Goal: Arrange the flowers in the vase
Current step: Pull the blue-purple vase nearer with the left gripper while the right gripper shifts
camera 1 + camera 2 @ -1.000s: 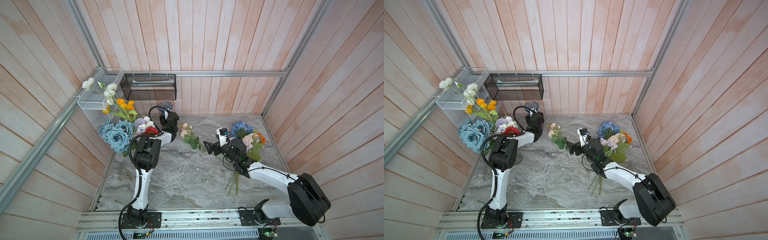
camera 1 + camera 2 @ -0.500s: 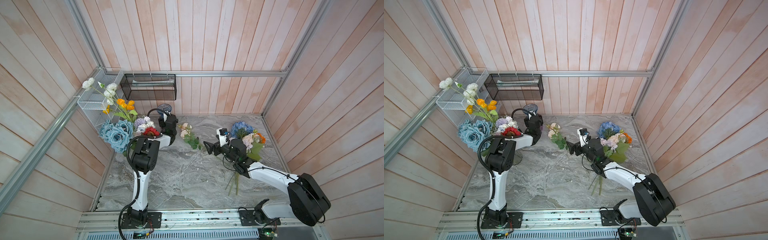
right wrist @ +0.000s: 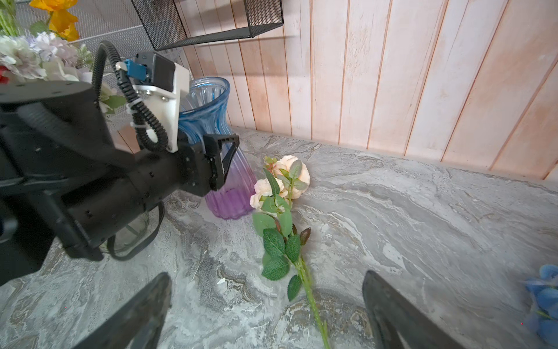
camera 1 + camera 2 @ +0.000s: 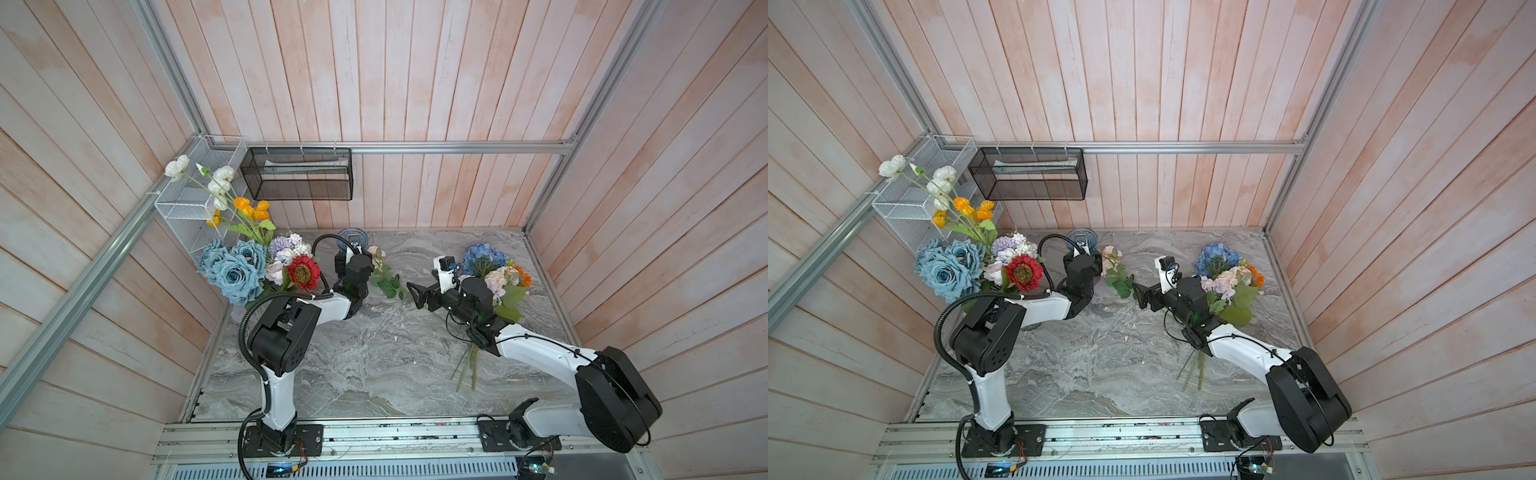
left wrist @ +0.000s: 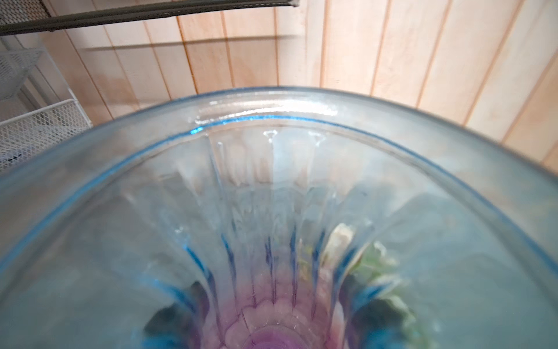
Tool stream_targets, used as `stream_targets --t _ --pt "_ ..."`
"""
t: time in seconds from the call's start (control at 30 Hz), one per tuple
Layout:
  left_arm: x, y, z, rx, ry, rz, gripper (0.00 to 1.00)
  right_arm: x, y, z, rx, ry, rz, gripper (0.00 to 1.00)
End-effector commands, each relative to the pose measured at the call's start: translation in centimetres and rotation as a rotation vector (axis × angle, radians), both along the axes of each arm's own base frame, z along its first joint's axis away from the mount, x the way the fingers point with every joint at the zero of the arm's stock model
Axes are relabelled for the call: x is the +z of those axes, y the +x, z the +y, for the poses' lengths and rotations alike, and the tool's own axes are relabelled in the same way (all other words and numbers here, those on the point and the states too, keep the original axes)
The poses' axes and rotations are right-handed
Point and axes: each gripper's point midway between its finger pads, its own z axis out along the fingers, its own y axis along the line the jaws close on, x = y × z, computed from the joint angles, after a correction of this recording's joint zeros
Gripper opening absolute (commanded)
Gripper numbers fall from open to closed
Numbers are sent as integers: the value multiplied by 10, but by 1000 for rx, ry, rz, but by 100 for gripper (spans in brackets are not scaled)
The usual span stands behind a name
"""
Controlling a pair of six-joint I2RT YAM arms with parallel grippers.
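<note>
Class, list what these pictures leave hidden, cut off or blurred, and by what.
- Blue-and-purple glass vase: both top views show only its rim; the left arm covers the body.
- Peach rose spray: right wrist view, stem end cut by the picture edge.
- Loose bouquet: top views, stems partly under the right arm.
- Left wrist view: shapes behind the glass, too blurred.

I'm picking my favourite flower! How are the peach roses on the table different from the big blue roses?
The peach roses lie flat on the marble table; the blue roses stand up high. The peach roses are small and lie alone; the blue roses are bigger and crowd against pale pink and lilac flowers. The peach roses are pale and warm; the blue roses are dusty and cool. Both are roses.
</note>
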Motion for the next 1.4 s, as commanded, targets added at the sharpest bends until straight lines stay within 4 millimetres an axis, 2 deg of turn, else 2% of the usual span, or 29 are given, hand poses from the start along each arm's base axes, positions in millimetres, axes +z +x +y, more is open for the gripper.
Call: stream_targets --t 0.0,0.17,0.37,0.63,0.8,0.83,0.87,0.93,1.03,1.07,1.1,1.2,1.33,1.37 --pt "23 -21 0 14 -61 -42 0 2 -3 -8 -27 -6 9 98" --pt "16 -58 -5 -4 -97 16 0 -2 -9 -17 -53 -20 23 98" --pt "18 -103 -25 -94 -139 89 0 -6 -5 -31 -120 -61 28 98" --pt "26 -154 -80 -274 -215 128 0 -2 8 -51 -204 -49 55 98" --pt "26 -168 -114 -351 -227 131 0 -2 15 -57 -209 -97 80 98" --pt "26 -166 -116 -351 -222 130 0 -1 16 -59 -219 -103 75 98" --pt "27 -177 -132 -393 -210 131 0 2 18 -63 -234 -107 67 98" --pt "24 -180 -141 -403 -177 125 1 7 18 -66 -236 -114 57 98" --pt "17 -182 -148 -412 -152 131 13 12 24 -76 -260 -129 62 98" --pt "13 -183 -148 -414 -150 135 23 13 26 -81 -274 -135 68 97" --pt "10 -183 -149 -416 -148 140 37 14 28 -85 -282 -139 73 97" --pt "4 -185 -148 -413 -139 151 66 18 32 -93 -286 -129 92 90" --pt "5 -189 -145 -416 -144 154 88 16 32 -87 -235 -158 111 83" --pt "5 -190 -145 -419 -145 155 97 14 31 -84 -211 -167 122 80"
